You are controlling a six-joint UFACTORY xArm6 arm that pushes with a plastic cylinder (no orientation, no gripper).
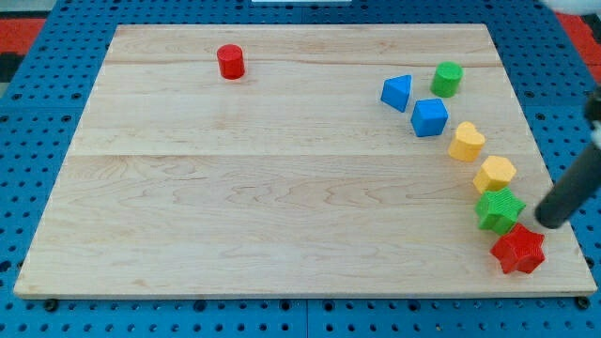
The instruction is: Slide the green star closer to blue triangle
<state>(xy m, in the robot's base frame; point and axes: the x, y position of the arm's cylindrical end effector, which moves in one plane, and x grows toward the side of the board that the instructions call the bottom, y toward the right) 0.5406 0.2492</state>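
Camera view, sole view on record.

Wooden board (282, 188): pale planks, lying on a blue pegboard surface (28, 141).

Green star (500, 208): near the board's lower right, just beside a yellow hexagon block (494, 174) above it and a red star (518, 250) below it; whether it touches either, I cannot tell. Looks like a small, light, rigid plastic piece that should slide easily on the smooth wood. Its points may make it spin if pushed off-centre, so the push is best placed square on its right-lower side, aimed through its middle.

Blue triangle (397, 92): upper right area, well apart from the green star. A blue cube (429, 117) sits just beside it, a green cylinder (447, 79) to its right.

Yellow heart-like block (467, 142): between the blue cube and the yellow hexagon block, on the likely path; a straight push risks carrying the yellow pieces along.

Red cylinder (230, 62): alone, upper left.

My tip (547, 222): end of a dark rod entering from the view's right, just right of the green star, close above the red star. No jaws exist on this rod, so nothing is held.
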